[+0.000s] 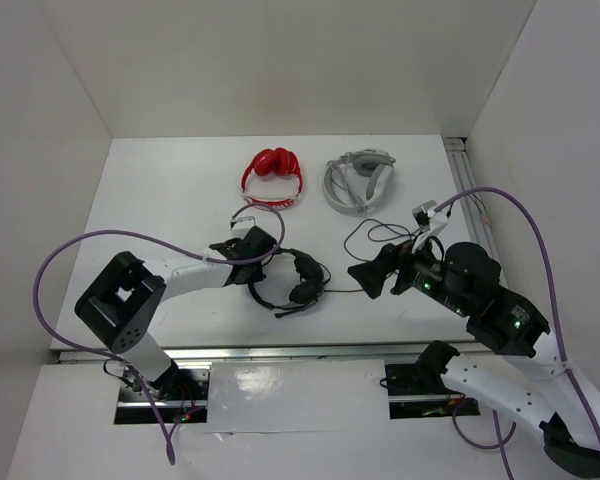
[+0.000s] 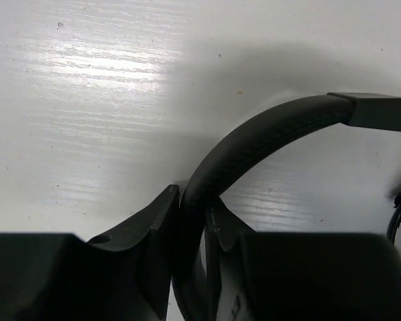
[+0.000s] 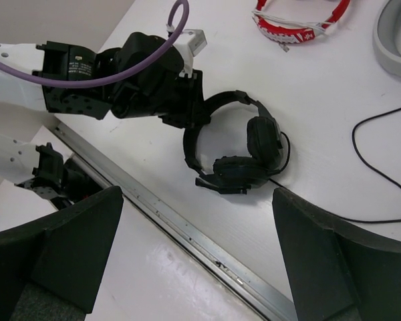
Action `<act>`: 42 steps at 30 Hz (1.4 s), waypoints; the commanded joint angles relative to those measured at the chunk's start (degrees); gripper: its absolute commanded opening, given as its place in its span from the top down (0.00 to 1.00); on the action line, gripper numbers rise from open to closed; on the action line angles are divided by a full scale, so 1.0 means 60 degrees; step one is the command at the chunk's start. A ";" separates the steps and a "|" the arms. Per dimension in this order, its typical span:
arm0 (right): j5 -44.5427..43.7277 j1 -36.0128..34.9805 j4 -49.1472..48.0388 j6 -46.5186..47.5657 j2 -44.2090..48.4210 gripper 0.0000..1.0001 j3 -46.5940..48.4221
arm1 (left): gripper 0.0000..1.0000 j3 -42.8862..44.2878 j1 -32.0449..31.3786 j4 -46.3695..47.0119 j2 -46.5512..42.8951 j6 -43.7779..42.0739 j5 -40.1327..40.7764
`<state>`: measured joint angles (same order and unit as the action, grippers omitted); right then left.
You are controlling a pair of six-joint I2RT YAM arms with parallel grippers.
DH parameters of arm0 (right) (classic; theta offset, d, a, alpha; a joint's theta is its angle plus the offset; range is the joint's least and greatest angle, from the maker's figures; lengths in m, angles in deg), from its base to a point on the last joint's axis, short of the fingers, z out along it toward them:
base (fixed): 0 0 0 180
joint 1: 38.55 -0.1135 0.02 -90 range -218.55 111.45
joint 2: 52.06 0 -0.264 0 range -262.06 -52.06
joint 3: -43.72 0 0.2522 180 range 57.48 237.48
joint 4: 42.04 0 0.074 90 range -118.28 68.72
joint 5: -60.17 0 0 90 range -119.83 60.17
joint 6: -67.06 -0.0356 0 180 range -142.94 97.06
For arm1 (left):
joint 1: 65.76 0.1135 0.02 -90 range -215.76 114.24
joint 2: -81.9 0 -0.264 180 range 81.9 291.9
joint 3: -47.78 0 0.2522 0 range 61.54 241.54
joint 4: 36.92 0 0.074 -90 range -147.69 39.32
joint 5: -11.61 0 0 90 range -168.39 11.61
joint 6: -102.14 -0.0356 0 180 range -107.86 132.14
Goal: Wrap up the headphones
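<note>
The black headphones (image 1: pixel 292 282) lie on the white table near its front edge, earcups folded together on the right. They also show in the right wrist view (image 3: pixel 244 154). My left gripper (image 1: pixel 257 250) is shut on the headband (image 2: pixel 254 144), which runs between both fingers (image 2: pixel 150 227). The thin black cable (image 1: pixel 365 238) runs right from the earcups and loops loosely on the table. My right gripper (image 1: pixel 375 272) is open and empty, held above the table to the right of the earcups; its fingers (image 3: pixel 327 254) are wide apart.
Red headphones (image 1: pixel 272 177) and grey-white headphones (image 1: pixel 358 181) lie at the back of the table. A metal rail (image 3: pixel 180 224) runs along the table's front edge. White walls stand on the left, back and right.
</note>
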<state>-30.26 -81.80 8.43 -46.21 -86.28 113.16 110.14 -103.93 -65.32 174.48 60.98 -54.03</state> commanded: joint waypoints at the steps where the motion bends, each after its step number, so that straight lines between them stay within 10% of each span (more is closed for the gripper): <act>1: -0.0192 0.0030 0.0210 0.0040 0.0209 0.00 0.0051 | 0.68 -0.0525 -0.0039 -0.0213 -0.0018 0.0210 -0.0339; 7: -0.0193 0.0030 0.0210 0.0040 0.0210 0.00 0.0051 | 1.00 -0.0207 -0.0039 -0.1030 -0.0151 0.0531 -0.0063; 28: 0.3767 0.0030 -0.3624 0.1389 0.1879 0.00 -0.1867 | 1.00 0.7336 -0.1081 -0.9670 -0.4339 0.0224 0.2194; 42: 0.3382 0.0030 -0.7141 0.2237 -0.1631 0.00 -0.1868 | 1.00 1.0371 -0.0098 -1.0481 -0.4853 -0.1416 0.0614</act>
<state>-11.72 -81.80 -25.40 -35.56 -90.87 101.36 169.30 -105.20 -129.14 145.23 54.09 -47.45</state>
